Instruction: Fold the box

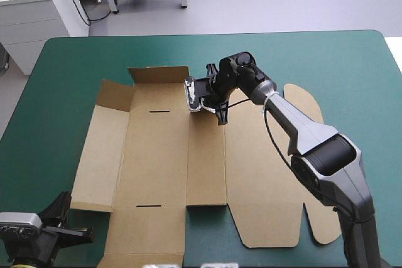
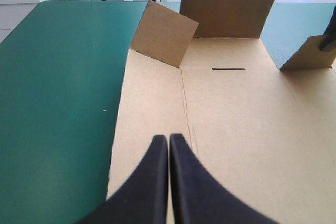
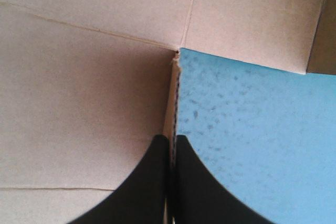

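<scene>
The brown box (image 1: 157, 155) lies as a cut sheet spread on the teal-green cover, most panels flat. At its far end a back flap (image 2: 227, 14) and a left corner flap (image 2: 164, 32) stand raised. My right gripper (image 1: 217, 110) is at the far end of the narrow middle strip, shut on a small flap (image 2: 310, 53) that it holds upright. In the right wrist view the board's edge (image 3: 172, 103) runs between the black fingers (image 3: 147, 182). My left gripper (image 2: 169, 141) is shut and holds nothing. It hovers over the box's near left panel (image 2: 152, 129), also seen from above (image 1: 65, 204).
Bare teal-green cover (image 1: 56, 73) lies left of the box and along the far side (image 1: 314, 54). The box's rounded lid tabs (image 1: 308, 105) reach out under the right arm. The table's near edge is close behind the left gripper.
</scene>
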{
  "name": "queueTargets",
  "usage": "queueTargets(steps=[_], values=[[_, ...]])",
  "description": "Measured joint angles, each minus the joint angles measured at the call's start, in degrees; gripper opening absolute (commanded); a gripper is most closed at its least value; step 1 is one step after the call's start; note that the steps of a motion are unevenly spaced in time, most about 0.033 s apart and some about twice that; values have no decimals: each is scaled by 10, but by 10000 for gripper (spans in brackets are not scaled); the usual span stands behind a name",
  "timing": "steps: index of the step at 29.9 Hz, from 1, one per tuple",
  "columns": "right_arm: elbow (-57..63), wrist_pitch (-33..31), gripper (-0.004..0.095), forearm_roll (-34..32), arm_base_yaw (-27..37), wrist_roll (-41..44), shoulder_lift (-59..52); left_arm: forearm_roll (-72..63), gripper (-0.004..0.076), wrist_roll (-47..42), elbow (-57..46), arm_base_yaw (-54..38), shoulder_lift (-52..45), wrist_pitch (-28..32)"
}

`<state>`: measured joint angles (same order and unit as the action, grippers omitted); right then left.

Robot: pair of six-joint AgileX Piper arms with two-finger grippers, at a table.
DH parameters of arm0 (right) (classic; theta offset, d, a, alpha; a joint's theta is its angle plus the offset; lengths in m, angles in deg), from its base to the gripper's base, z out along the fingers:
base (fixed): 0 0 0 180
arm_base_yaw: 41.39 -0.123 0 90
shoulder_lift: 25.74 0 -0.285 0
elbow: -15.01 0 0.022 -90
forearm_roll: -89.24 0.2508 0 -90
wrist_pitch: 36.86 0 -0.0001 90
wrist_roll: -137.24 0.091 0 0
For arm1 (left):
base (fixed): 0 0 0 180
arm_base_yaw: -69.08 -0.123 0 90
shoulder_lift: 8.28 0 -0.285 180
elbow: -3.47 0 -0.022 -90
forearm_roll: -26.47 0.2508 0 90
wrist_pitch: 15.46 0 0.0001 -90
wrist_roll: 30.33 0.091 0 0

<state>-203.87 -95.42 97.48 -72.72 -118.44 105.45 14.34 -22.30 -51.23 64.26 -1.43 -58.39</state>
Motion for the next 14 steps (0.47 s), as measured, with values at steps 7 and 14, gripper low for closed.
queueTargets(steps=[7, 14], values=[[0, 13, 590, 8, 0, -12, 2, 0, -8, 0, 0, 0, 0, 0], [-3, 13, 843, 12, -1, 106, -9, 0, -8, 0, 0, 0, 0, 0]])
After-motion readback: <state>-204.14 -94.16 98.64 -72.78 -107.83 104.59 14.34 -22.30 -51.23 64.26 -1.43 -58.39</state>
